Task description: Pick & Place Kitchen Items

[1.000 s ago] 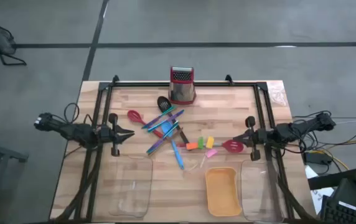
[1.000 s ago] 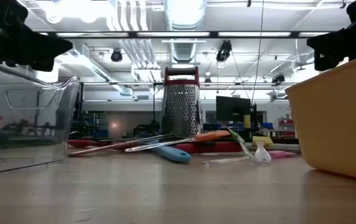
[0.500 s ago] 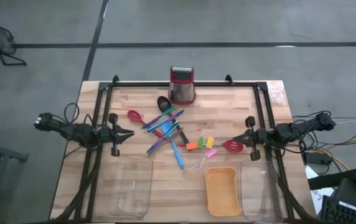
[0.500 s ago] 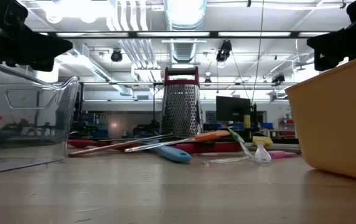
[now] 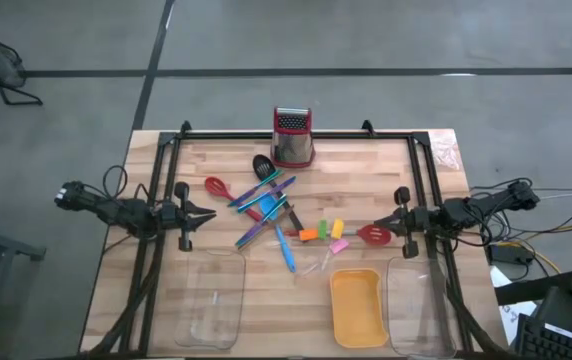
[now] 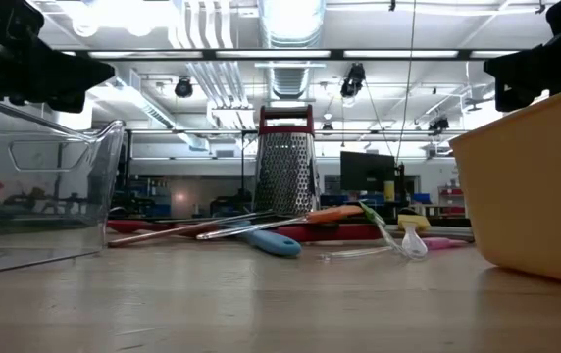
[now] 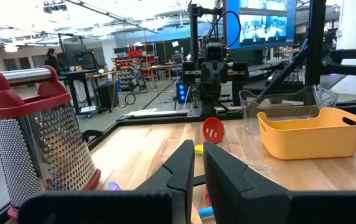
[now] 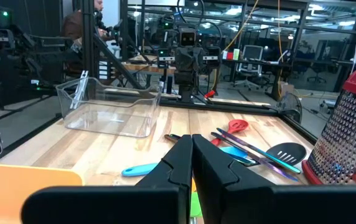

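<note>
**Both tools idle, pile untouched**

The desk (image 5: 366, 160) carries the box grater (image 5: 292, 137), my landmark. The orange tray (image 5: 357, 306) sits well in front of it, to its right. The kitchen items (image 5: 266, 208) lie tangled just in front of the grater. My left tool (image 5: 204, 213), nearly closed and empty, waits left of the pile; my right tool (image 5: 390, 225), clenched and empty, waits right. Crossed handles risk dragging neighbours when I lift one.

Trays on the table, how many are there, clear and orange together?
3. A clear tray sits near the front left below the left arm, an orange tray sits front right of centre, and a second clear tray lies right beside it at the right edge.
</note>
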`<state>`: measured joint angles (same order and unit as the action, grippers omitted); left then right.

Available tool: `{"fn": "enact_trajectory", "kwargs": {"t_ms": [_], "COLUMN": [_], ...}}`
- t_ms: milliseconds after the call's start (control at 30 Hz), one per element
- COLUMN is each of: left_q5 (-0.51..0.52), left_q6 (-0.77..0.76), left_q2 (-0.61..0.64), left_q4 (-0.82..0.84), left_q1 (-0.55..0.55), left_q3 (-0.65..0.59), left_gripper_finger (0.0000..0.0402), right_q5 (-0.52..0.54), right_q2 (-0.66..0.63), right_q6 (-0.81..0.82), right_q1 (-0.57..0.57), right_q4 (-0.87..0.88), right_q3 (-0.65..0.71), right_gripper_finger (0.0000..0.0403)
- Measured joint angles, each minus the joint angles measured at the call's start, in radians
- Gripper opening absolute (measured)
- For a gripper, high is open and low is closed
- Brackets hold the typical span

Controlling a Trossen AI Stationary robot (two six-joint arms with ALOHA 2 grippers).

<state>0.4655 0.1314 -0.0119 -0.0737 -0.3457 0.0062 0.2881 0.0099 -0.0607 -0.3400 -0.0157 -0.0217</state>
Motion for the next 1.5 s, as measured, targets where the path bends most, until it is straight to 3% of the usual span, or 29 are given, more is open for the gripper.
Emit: {"fn": "enact_trajectory", "kwargs": {"t_ms": [233, 500, 733, 1000, 1167, 1500], "left_q5": [0.000, 0.000, 0.000, 0.000, 0.000, 0.000], "left_q6": [0.000, 0.000, 0.000, 0.000, 0.000, 0.000], "left_q2": [0.000, 0.000, 0.000, 0.000, 0.000, 0.000], "left_q4": [0.000, 0.000, 0.000, 0.000, 0.000, 0.000], "left_q1": [0.000, 0.000, 0.000, 0.000, 0.000, 0.000], "left_q3": [0.000, 0.000, 0.000, 0.000, 0.000, 0.000], "left_gripper_finger": [0.0042, 0.0042, 0.0042, 0.0042, 0.0042, 0.0042], "right_q5": [0.000, 0.017, 0.148, 0.192, 0.190, 0.238], "right_q2": [0.001, -0.001, 0.015, 0.186, 0.294, 0.490], "right_q6": [0.003, 0.129, 0.108, 0.245, 0.249, 0.350], "right_q1": [0.000, 0.001, 0.001, 0.001, 0.001, 0.001], "right_q4": [-0.022, -0.270, -0.324, -0.436, -0.545, -0.559], "right_q3": [0.000, 0.000, 0.000, 0.000, -0.007, -0.068], "right_gripper_finger": [0.0009, 0.0009, 0.0008, 0.0008, 0.0008, 0.0008]}}
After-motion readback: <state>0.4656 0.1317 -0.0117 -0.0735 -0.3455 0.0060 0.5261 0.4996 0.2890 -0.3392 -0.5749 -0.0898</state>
